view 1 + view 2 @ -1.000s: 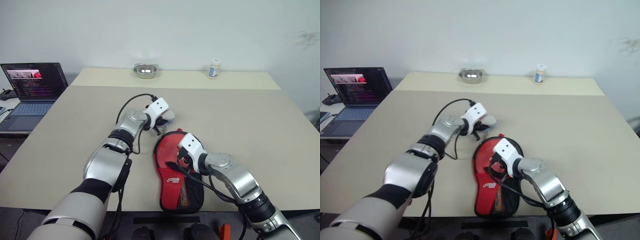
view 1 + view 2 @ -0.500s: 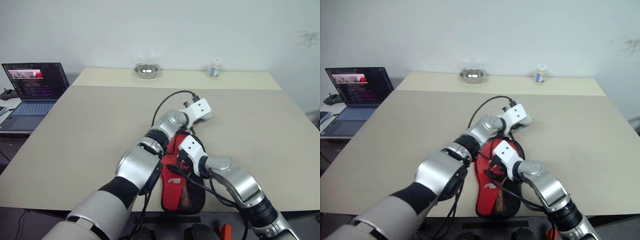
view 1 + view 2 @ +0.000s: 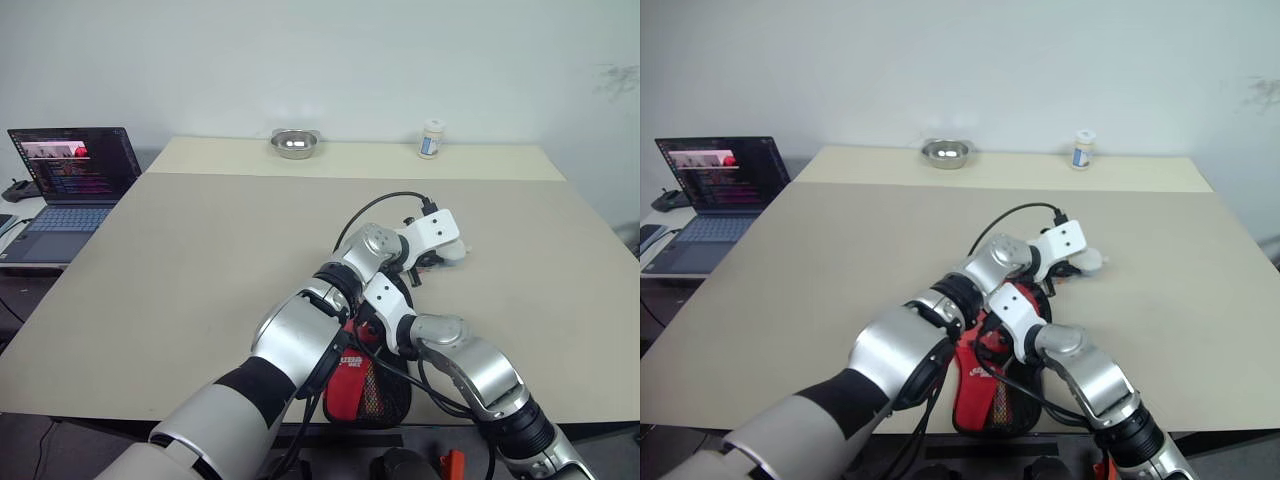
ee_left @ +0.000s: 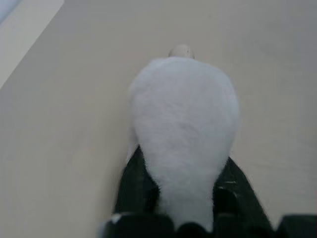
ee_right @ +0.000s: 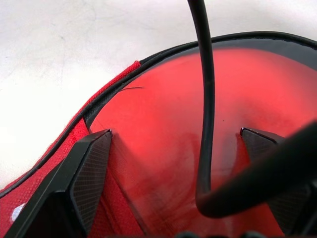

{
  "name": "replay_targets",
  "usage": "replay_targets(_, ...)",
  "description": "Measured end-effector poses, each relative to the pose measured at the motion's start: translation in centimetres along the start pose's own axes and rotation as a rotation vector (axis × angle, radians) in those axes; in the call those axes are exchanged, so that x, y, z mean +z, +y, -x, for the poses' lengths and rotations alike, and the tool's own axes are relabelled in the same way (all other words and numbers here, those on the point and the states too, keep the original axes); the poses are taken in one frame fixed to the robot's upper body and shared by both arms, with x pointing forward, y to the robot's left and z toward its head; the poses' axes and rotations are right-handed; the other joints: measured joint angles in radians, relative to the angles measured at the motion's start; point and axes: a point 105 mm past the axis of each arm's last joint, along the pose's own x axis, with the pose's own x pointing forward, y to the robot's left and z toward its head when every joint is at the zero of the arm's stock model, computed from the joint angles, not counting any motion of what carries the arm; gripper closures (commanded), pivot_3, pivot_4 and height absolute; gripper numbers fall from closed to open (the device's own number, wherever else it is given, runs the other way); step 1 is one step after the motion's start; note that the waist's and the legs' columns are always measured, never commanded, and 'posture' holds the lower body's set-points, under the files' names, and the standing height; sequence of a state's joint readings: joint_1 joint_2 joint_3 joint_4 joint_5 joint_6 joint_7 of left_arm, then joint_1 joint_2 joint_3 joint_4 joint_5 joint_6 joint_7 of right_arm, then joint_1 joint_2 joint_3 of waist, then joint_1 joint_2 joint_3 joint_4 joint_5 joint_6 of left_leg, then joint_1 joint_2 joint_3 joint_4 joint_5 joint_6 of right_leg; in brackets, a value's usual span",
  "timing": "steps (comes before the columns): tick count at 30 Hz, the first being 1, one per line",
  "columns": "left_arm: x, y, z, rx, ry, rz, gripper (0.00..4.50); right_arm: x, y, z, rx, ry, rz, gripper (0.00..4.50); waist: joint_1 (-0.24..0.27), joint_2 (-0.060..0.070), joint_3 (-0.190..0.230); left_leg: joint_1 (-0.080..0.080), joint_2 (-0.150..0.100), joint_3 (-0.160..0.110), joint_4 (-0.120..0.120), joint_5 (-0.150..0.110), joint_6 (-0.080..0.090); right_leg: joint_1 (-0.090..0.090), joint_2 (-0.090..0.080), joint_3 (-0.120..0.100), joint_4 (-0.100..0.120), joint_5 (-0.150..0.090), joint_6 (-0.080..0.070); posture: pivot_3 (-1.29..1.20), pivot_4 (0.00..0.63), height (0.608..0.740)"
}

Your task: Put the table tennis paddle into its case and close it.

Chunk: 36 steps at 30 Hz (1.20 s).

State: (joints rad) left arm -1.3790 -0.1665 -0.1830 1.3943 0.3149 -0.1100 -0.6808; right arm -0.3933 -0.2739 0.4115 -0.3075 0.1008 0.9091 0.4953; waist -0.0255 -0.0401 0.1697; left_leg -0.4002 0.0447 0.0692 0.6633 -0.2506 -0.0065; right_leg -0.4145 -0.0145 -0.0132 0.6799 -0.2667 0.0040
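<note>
Swung rightward, left gripper (image 4: pixel 184 198) pinches a white lump (image 4: pixel 184 124); right gripper (image 5: pixel 176 163) gapes over case (image 5: pixel 163 109).

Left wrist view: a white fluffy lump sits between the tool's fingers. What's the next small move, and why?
Probably release the white lump onto the table: the left tool holds it over bare tabletop, clear of the case, where the open right tool hovers.

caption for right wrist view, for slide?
Right gripper open over the red case, a black cable crossing the view.
</note>
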Motion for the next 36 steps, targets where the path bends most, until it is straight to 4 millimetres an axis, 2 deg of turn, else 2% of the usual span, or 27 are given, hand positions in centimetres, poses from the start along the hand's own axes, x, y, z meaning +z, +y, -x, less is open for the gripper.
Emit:
replay_targets(5,0.1,0.0,0.1,-0.005,-0.009,-0.010,0.77,0.1,0.0,-0.1,0.002,-0.001,-0.001,0.00,-0.002,0.000,0.000,0.000,0.000,0.000,0.000,0.000,0.000,0.000,0.000,0.000,0.000,0.000,0.000,0.00,0.150,0.740)
replay_targets(11,0.7,1.0,0.4,0.051,-0.052,-0.020,0.77,0.4,0.1,-0.4,0.013,-0.008,-0.014,0.00,-0.005,0.000,0.000,0.001,0.001,0.000,0.000,0.000,0.000,0.000,0.000,0.000,0.000,0.000,0.000,0.00,0.150,0.740)
replay_targets(16,0.9,2.8,1.4,0.142,-0.077,-0.022,0.77,0.7,-0.1,-0.6,0.009,-0.014,-0.040,0.00,-0.008,0.000,0.000,0.001,0.001,-0.001,0.000,0.000,0.000,0.000,0.000,0.000,0.001,0.000,0.000,0.00,0.150,0.740)
replay_targets(21,1.0,6.8,4.6,0.256,-0.128,-0.002,0.77,1.0,-0.3,-0.1,0.003,-0.020,-0.065,0.00,-0.007,0.000,0.000,0.000,0.001,-0.002,0.000,0.000,0.000,0.000,0.000,-0.001,0.000,0.000,0.000,0.00,0.150,0.740)
replay_targets(23,1.1,8.2,6.6,0.256,-0.178,0.009,0.77,1.2,-0.5,0.8,-0.013,-0.026,-0.093,0.00,-0.006,0.000,0.001,-0.002,0.001,-0.001,0.000,0.000,0.000,-0.002,0.000,0.000,0.000,0.000,0.000,0.00,0.150,0.740)
replay_targets(26,0.8,9.2,8.9,0.212,-0.236,0.053,0.77,2.0,-0.9,2.3,-0.018,-0.056,-0.137,0.00,-0.005,0.000,0.001,-0.009,0.000,0.000,0.000,0.000,0.000,-0.009,0.000,0.000,0.000,0.001,0.000,0.00,0.150,0.740)
replay_targets(29,-1.1,9.6,11.3,0.159,-0.266,0.122,0.77,4.0,-0.9,4.7,-0.023,-0.125,-0.094,0.00,-0.008,0.001,0.001,-0.009,0.001,0.000,0.000,0.000,0.000,-0.009,0.000,-0.001,0.000,0.001,-0.002,0.00,0.150,0.740)
replay_targets(31,-2.6,9.7,12.8,0.135,-0.281,0.178,0.77,4.4,-1.4,6.0,-0.047,-0.139,-0.071,0.00,-0.006,0.001,0.001,-0.009,0.001,-0.002,0.000,0.000,0.000,-0.009,0.000,-0.002,0.000,0.001,-0.002,0.00,0.150,0.740)
replay_targets(33,-3.4,8.6,14.2,0.033,-0.361,0.232,0.77,4.7,-1.5,7.4,-0.045,-0.146,-0.052,0.00,-0.006,0.001,0.002,-0.011,0.001,-0.003,0.000,0.000,-0.001,-0.010,0.000,-0.004,0.000,0.001,-0.002,0.00,0.150,0.740)
replay_targets(36,-5.0,5.9,15.9,-0.140,-0.397,0.240,0.77,5.3,-1.0,9.6,-0.022,-0.169,0.016,0.00,-0.006,0.001,0.002,-0.011,0.001,-0.004,0.000,0.000,-0.001,-0.009,0.000,-0.004,0.000,0.001,-0.004,0.00,0.150,0.740)
